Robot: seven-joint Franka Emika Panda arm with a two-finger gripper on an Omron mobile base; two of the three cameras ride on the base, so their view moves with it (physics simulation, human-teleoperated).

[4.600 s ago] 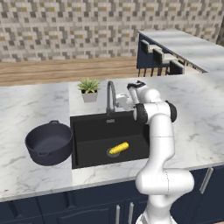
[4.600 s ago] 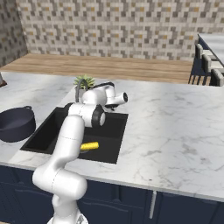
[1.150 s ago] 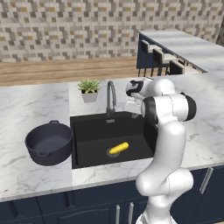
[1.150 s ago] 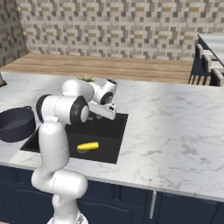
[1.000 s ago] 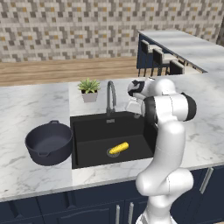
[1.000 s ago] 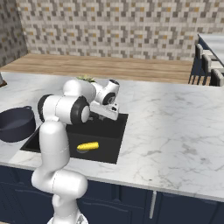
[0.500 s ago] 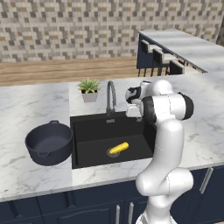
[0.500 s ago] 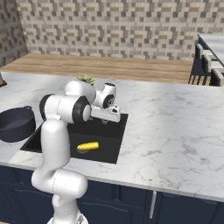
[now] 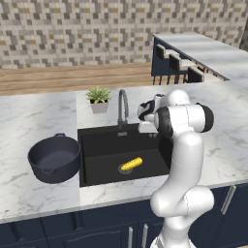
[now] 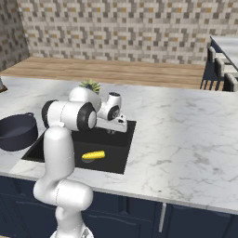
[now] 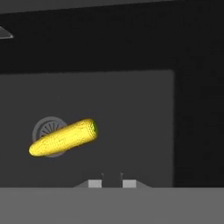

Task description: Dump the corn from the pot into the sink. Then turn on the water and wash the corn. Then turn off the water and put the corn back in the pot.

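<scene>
The corn (image 9: 131, 164) lies on its side on the floor of the black sink (image 9: 97, 140), partly over the round drain (image 11: 48, 127). From the right it shows as the same corn (image 10: 93, 155) in the sink (image 10: 118, 158). My gripper (image 9: 147, 128) hangs over the sink's back right part, pointing down, well above the corn. In the hand view the corn (image 11: 63, 138) lies left of and beyond my gripper (image 11: 112, 177), whose tips stand a narrow gap apart with nothing between them. The dark pot (image 9: 54, 157) stands on the counter left of the sink, with nothing visible in it.
The curved faucet (image 9: 121, 104) rises behind the sink, just left of my hand, with no water running. A small potted plant (image 9: 99, 98) stands behind it. White marble counter (image 10: 186, 139) stretches to the right. Bar stools (image 9: 177, 70) stand far back.
My hand has drawn back from the faucet and dipped a little over the sink. The tips have parted slightly. Corn and pot stayed where they were.
</scene>
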